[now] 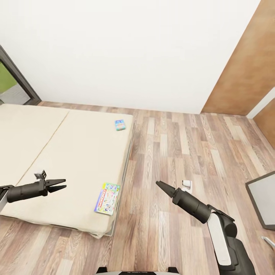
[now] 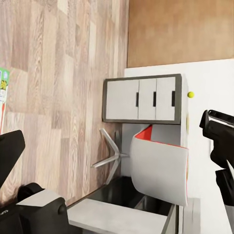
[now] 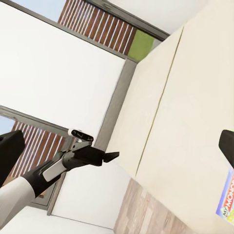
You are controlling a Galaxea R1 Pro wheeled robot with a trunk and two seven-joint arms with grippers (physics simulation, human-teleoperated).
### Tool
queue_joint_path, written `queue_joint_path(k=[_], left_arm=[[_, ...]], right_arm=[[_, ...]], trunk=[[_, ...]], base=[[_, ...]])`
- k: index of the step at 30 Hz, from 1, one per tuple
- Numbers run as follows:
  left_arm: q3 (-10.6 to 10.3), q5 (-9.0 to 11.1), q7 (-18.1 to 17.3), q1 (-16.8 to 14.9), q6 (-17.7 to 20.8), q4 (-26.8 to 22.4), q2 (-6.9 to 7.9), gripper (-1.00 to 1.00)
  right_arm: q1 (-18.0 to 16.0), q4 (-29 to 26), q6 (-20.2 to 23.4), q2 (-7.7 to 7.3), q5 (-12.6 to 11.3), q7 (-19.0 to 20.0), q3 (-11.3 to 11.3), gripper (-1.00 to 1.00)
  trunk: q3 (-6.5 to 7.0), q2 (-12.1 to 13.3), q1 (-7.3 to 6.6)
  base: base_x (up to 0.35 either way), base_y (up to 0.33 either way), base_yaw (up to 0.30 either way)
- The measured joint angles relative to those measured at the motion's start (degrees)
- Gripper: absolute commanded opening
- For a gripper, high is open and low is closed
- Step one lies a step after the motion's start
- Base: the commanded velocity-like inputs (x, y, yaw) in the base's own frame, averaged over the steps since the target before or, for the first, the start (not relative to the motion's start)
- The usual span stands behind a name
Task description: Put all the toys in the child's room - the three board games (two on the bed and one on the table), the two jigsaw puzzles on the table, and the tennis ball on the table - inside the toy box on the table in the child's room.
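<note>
Two board games lie on the bed (image 1: 57, 152): a small blue box (image 1: 120, 125) near its far edge and a green-edged Monopoly box (image 1: 107, 198) (image 3: 226, 200) at its near corner. My left gripper (image 1: 63, 183) (image 2: 114, 146) (image 3: 113, 156) hovers open over the mattress, left of the Monopoly box. Open and empty too, my right gripper (image 1: 158, 184) (image 3: 119, 148) hangs above the floor to that box's right. In the left wrist view the tennis ball (image 2: 190, 94) rests on the white table (image 2: 209, 97). The jigsaw puzzles and toy box are out of view.
Wood plank floor (image 1: 172, 152) stretches right of the bed. A small white part of my right wrist shows against it. A grey-framed pale panel (image 1: 263, 202) juts in at right. A red-and-white swivel chair (image 2: 161, 165) stands by the table's grey drawers (image 2: 141, 100). A window (image 1: 11, 84) is beyond the bed.
</note>
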Motion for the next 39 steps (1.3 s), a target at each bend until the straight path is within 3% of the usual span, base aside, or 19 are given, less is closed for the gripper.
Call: queue_joint_path(k=[26,39], left_arm=[[0.00,-0.04,0.00,0.02,0.00,0.00,0.00,1.00],[-0.01,-0.02,0.01,0.05,0.00,0.00,0.01,1.00]], right_arm=[[0.00,-0.03,0.00,0.00,0.00,0.00,0.02,1.00],[0.00,-0.04,0.00,0.00,0.01,0.07,0.02,1.00]], trunk=[[2.45,0.00,0.00],[3.67,0.00,-0.02]], base=[[0.002,-0.002,0.011],[0.135,-0.102,0.082]])
